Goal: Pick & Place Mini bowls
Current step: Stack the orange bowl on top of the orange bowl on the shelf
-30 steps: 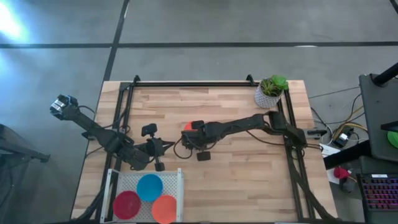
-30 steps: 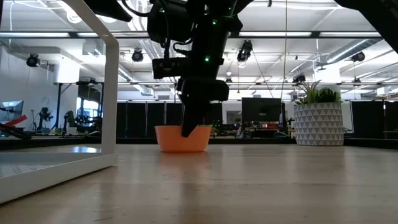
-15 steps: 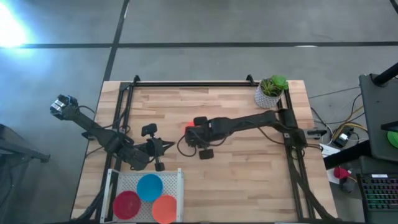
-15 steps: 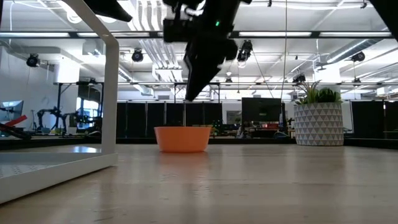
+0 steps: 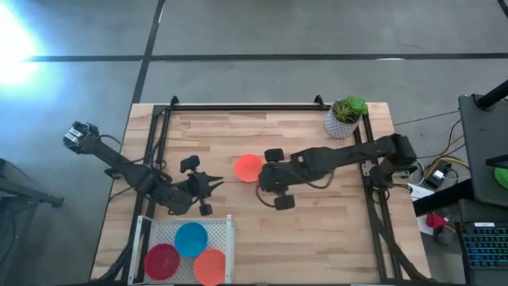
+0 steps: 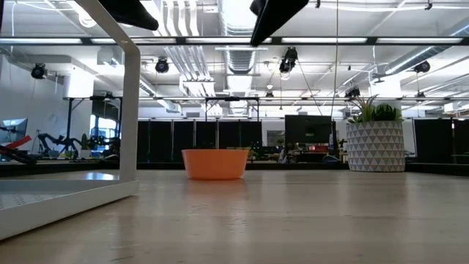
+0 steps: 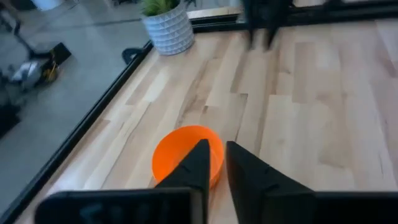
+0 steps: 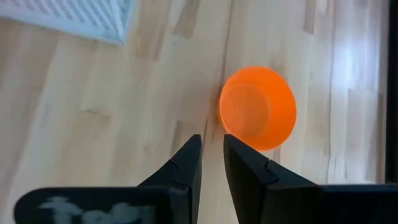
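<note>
An orange bowl (image 5: 248,168) sits alone mid-desk, with the right arm's fingers (image 8: 211,163) slightly apart and empty at its 3 o'clock. The left arm's fingers (image 7: 213,168), slightly apart and empty, point at it from its 9 o'clock. To lift it cleanly, they should straddle the near rim, then carry it to the white tray (image 5: 228,235) at 7 o'clock.

An orange mini bowl (image 5: 248,168) stands alone mid-table (image 5: 317,238), open wood all around it; the right arm (image 5: 333,156) hangs just beside it, a potted plant (image 5: 345,116) occupies the far corner, and a white rack (image 5: 187,248) the near edge.
</note>
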`<action>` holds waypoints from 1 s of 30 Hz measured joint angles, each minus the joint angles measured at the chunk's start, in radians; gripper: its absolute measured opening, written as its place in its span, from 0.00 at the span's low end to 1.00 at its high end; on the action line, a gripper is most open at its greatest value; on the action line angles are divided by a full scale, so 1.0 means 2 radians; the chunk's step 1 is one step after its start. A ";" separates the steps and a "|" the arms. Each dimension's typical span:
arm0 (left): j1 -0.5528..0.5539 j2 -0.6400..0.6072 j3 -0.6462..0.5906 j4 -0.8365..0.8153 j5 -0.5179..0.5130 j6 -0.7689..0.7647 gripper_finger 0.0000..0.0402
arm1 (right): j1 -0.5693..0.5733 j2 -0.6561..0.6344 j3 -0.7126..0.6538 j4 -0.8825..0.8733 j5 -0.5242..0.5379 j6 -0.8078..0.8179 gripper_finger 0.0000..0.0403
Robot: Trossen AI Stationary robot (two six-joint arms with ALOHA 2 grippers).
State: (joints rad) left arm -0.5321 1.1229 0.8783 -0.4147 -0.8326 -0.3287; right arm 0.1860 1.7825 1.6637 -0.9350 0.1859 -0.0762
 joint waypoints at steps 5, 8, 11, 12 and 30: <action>0.038 0.000 0.003 -0.002 -0.001 -0.068 0.23 | 0.014 -0.046 -0.035 0.022 0.000 0.017 0.15; 0.069 0.000 0.003 -0.002 0.006 -0.095 0.28 | 0.019 -0.069 -0.053 0.026 0.000 0.025 0.15; 0.107 0.000 0.002 -0.005 0.042 -0.116 0.30 | 0.023 -0.089 -0.072 0.025 0.000 0.034 0.15; 0.120 0.000 0.001 -0.007 0.061 -0.124 0.31 | 0.024 -0.095 -0.079 0.026 0.000 0.035 0.15; 0.216 0.045 -0.019 -0.013 0.143 -0.202 0.31 | 0.036 -0.164 -0.150 0.031 0.000 0.078 0.15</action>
State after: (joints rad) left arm -0.0997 1.2125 0.8402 -0.4407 -0.5467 -0.7328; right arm 0.2581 1.4541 1.3641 -0.8734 0.1851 0.0792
